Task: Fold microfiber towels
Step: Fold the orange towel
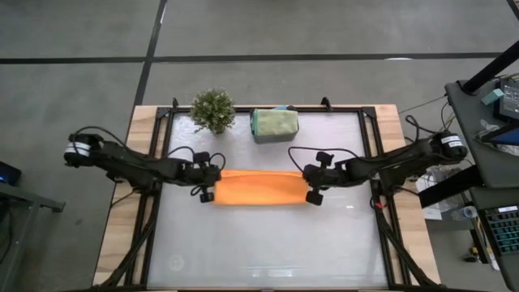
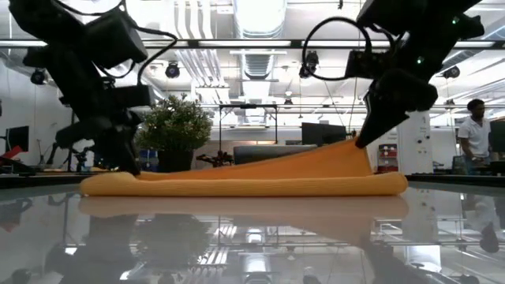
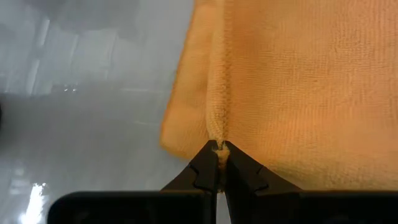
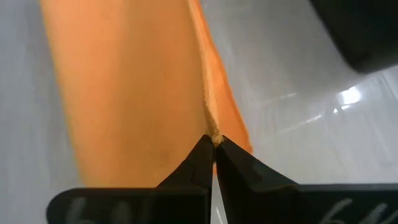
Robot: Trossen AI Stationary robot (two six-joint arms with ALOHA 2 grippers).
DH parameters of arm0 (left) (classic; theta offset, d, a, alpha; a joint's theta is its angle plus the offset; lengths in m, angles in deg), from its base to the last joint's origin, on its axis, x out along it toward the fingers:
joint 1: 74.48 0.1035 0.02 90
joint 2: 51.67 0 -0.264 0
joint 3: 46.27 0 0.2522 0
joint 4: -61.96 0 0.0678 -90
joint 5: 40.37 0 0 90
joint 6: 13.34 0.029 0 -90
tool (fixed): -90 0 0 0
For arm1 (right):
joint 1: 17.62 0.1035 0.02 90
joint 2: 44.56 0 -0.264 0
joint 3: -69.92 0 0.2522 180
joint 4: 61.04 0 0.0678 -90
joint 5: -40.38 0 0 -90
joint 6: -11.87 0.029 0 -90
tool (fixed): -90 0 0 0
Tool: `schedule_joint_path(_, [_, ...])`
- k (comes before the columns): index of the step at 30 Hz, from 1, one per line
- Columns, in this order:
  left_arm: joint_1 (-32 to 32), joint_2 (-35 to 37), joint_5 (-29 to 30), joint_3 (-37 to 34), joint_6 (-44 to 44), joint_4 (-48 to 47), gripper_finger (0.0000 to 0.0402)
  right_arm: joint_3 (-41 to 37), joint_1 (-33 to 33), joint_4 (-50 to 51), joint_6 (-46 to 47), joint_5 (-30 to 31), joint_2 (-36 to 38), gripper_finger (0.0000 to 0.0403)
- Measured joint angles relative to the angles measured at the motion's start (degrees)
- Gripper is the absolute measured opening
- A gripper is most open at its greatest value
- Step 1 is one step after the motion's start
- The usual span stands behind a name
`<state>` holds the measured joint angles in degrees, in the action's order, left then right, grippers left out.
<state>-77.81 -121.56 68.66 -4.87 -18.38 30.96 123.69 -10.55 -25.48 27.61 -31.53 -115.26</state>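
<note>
Each end effector, left (image 1: 208, 188) and right (image 1: 313, 187), is clamped on one end of the orange towel (image 1: 259, 187). Probably they are carrying its edge over for a fold. The towel lies in front of the bin (image 1: 274, 124).

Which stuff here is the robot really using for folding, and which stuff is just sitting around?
For the job:
- orange towel, half folded on the table
- left gripper, shut on one end
- right gripper, shut on the other end

Just sitting there:
- stack of green and teal towels, by the far edge
- potted plant

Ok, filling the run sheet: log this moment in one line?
left gripper shut on orange towel | right gripper shut on orange towel | fold underway
</note>
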Motion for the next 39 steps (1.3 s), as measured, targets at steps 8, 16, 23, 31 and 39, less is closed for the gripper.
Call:
schedule_joint_path(8, [0.34, -5.46, 3.19, 0.11, 1.05, 1.84, 0.0000, -0.02, -0.29, -0.55, 1.73, 6.59, -5.33, 0.0008])
schedule_joint_path(16, [0.76, -6.08, 5.47, 0.15, 1.01, 1.85, 0.0009, -0.02, -0.26, -1.61, 1.00, 6.96, -8.64, 0.0011])
schedule_joint_path(23, [0.76, -4.70, 10.71, 0.17, 0.95, 1.77, 0.0073, -0.04, -0.35, -1.53, 1.16, 7.52, -8.05, 0.0047])
schedule_joint_path(31, [0.76, -2.36, 18.03, 0.17, 1.16, 1.69, 0.0098, -0.04, -0.35, -1.28, 0.02, 7.96, -3.81, 0.0069])
schedule_joint_path(39, [0.76, -2.29, 17.78, 0.36, 0.99, 1.85, 0.0099, -0.04, -0.35, -3.39, -1.14, 8.04, -1.33, 0.0070])
